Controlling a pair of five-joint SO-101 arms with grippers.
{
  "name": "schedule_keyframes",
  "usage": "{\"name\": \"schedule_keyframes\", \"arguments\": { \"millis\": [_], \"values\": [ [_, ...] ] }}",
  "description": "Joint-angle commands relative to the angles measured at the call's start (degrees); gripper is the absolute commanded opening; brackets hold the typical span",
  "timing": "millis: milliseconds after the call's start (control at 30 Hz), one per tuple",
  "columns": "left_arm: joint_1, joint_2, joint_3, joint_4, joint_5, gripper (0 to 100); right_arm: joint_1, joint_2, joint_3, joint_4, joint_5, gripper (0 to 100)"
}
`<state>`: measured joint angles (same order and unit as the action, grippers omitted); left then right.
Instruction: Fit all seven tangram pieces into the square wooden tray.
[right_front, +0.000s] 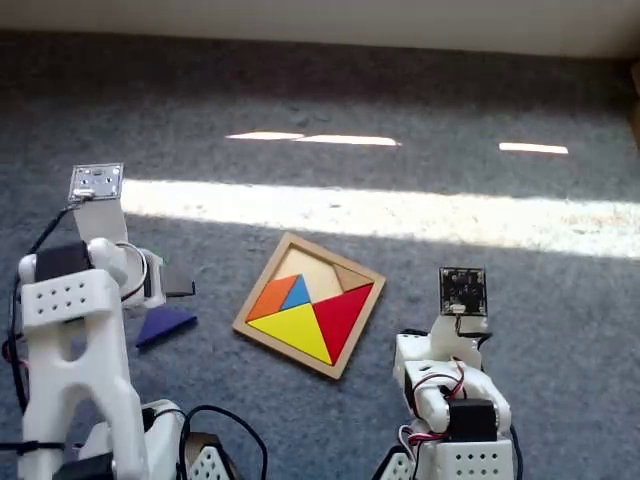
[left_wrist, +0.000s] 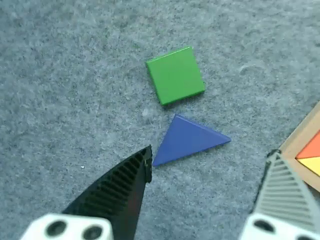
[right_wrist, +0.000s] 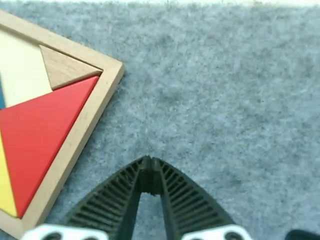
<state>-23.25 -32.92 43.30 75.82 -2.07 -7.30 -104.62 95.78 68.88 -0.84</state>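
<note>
Carpeted room, home or office: grey carpet (right_front: 480, 100) throughout, sunlight stripes (right_front: 400, 215), pale wall edge (right_front: 300, 20) behind.

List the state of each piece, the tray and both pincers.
Square wooden tray: partly filled, two pieces out.
Flat green square piece: loose on the carpet.
Dark blue triangle piece: loose on the carpet.
Red triangle piece: seated in tray.
Yellow triangle piece: seated in tray.
Left pincer: open, empty.
Right pincer: shut, empty.
</note>
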Motion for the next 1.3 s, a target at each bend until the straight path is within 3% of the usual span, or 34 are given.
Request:
{"name": "schedule_keyframes", "arguments": {
  "millis": [0,533,767,1033,1267],
  "values": [
    [-1.45,14.55,-10.15,-0.18,3.16,34,0.66,-0.57,7.25,0.40,0.70,0.5],
    [-4.53,46.81,-28.62,-0.26,5.89,34,0.66,-0.57,7.25,0.40,0.70,0.5],
    [-4.26,58.42,-37.93,0.00,12.66,34,0.66,-0.57,7.25,0.40,0.70,0.5],
    [-3.91,63.34,-44.00,0.26,12.31,19,0.66,-0.57,7.25,0.40,0.79,0.5],
    [-0.40,63.16,-44.00,2.02,12.40,18,0.66,-0.57,7.25,0.40,0.79,0.5]
  ]
}}
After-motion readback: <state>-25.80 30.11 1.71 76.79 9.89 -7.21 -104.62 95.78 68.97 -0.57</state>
